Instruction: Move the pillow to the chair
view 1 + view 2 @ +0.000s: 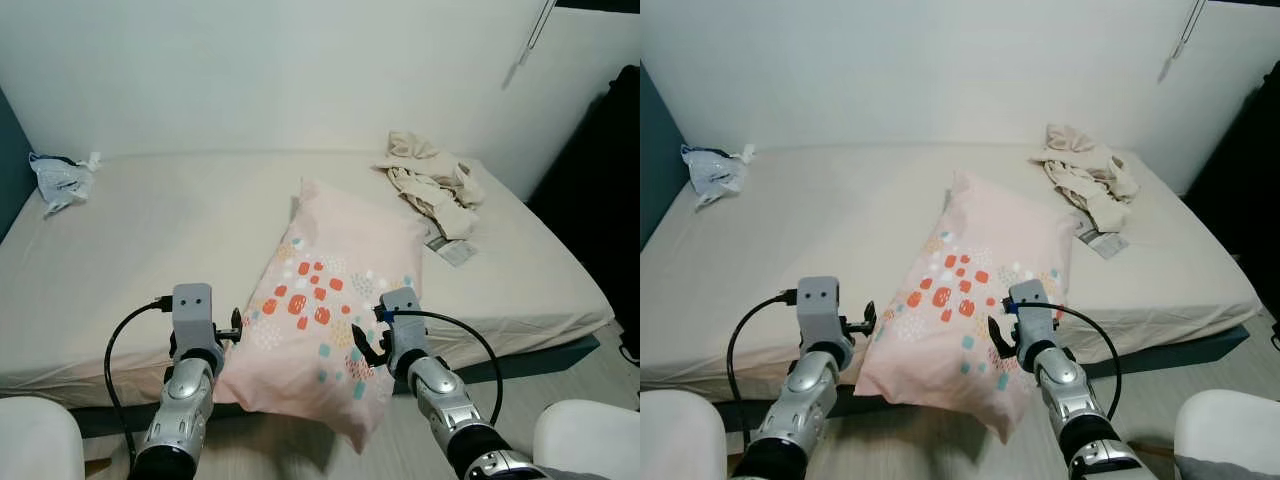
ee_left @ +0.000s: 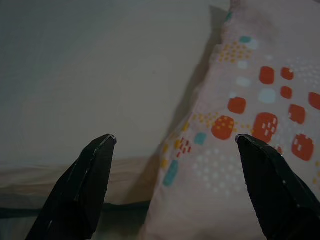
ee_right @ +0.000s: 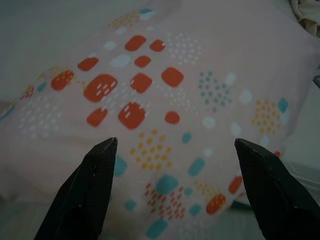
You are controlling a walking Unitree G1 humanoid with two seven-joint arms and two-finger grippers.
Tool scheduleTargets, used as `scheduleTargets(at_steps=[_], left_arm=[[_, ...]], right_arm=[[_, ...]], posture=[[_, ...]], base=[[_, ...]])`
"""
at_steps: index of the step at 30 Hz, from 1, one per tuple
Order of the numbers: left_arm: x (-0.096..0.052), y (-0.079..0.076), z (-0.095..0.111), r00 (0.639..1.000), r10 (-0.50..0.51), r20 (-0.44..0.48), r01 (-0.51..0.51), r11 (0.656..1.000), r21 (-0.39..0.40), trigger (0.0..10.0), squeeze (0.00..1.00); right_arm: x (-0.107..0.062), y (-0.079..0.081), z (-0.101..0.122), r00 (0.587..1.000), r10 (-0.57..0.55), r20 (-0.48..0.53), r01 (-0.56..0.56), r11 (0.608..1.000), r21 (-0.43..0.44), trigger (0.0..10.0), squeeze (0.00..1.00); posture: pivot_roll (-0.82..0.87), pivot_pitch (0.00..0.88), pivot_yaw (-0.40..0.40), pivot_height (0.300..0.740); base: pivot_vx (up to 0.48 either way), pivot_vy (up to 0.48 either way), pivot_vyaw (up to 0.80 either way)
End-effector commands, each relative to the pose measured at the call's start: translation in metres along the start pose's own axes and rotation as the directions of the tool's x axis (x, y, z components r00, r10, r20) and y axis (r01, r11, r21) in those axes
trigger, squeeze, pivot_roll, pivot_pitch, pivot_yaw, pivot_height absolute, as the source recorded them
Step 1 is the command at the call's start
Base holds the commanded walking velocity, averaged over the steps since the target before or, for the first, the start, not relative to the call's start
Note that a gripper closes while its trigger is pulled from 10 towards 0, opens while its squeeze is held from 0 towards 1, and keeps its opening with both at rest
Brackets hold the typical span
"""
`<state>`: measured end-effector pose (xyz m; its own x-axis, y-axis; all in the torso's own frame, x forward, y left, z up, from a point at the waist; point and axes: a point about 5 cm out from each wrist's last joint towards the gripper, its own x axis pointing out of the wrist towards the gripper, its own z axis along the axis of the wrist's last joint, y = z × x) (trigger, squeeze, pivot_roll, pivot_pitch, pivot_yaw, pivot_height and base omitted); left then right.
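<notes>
Lying lengthwise across the middle of the head views, the pink pillow (image 1: 325, 300) with red, teal and yellow blotches rests on the beige bed (image 1: 150, 250), its near corner sagging off the mattress edge toward the lower centre of the frame. That droop suggests a soft, light, floppy thing that will fold and slump if lifted from one point only, and its cloth cover may slide over the filling. The left hand (image 1: 236, 326) sits just beside the pillow's left edge, fingers spread and holding nothing; in its wrist view one finger is over the sheet and the other over the printed cloth. The right hand (image 1: 365, 345) is released too, against the pillow's right side near the hanging corner. A pinch on both long edges at once, gathering plenty of fabric and stuffing, looks safest. Crumpled clothes (image 1: 430, 185) lie at the upper right, right beside the pillow.
</notes>
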<state>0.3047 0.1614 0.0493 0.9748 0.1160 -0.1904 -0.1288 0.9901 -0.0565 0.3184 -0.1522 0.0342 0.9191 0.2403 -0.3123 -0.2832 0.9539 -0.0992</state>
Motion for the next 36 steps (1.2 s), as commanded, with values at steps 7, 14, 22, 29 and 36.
scheduleTargets(at_steps=[7,14,22,29,36], left_arm=[[-0.0017,0.003,-0.0031,1.0,0.015,-0.009,-0.015,1.0,-0.008,10.0,0.0],[-0.0015,0.0024,-0.0026,1.0,0.015,-0.004,-0.015,1.0,-0.01,10.0,0.0],[-0.0016,0.0021,-0.0026,1.0,0.015,-0.003,-0.015,1.0,-0.011,10.0,0.0],[-0.0026,0.0026,-0.0024,1.0,0.028,0.002,-0.028,1.0,-0.015,10.0,0.0],[-0.0034,0.0039,-0.0025,0.999,0.037,0.006,-0.037,0.999,-0.008,10.0,0.0]], right_arm=[[-0.0011,-0.0021,-0.0045,1.0,-0.006,-0.028,0.006,1.0,0.004,10.0,0.0],[-0.0007,-0.0023,-0.0041,1.0,-0.004,-0.028,0.005,1.0,0.005,10.0,0.0],[-0.0006,-0.0021,-0.004,1.0,-0.003,-0.028,0.003,1.0,0.004,10.0,0.0],[-0.0003,-0.0022,-0.0034,1.0,0.001,-0.028,-0.001,1.0,0.001,10.0,0.0],[-0.0003,-0.0009,-0.0037,1.0,0.003,-0.027,-0.003,1.0,0.002,10.0,0.0]], posture=[[-0.04,0.049,-0.08,0.74],[-0.03,0.047,-0.082,0.74],[-0.03,0.047,-0.084,0.74],[-0.03,0.049,-0.089,0.74],[-0.03,0.051,-0.09,0.74]], base=[[0.039,0.0,0.0],[0.0,0.0,0.0],[0.0,0.0,0.0],[0.0,0.0,0.0],[0.0,0.0,0.0]])
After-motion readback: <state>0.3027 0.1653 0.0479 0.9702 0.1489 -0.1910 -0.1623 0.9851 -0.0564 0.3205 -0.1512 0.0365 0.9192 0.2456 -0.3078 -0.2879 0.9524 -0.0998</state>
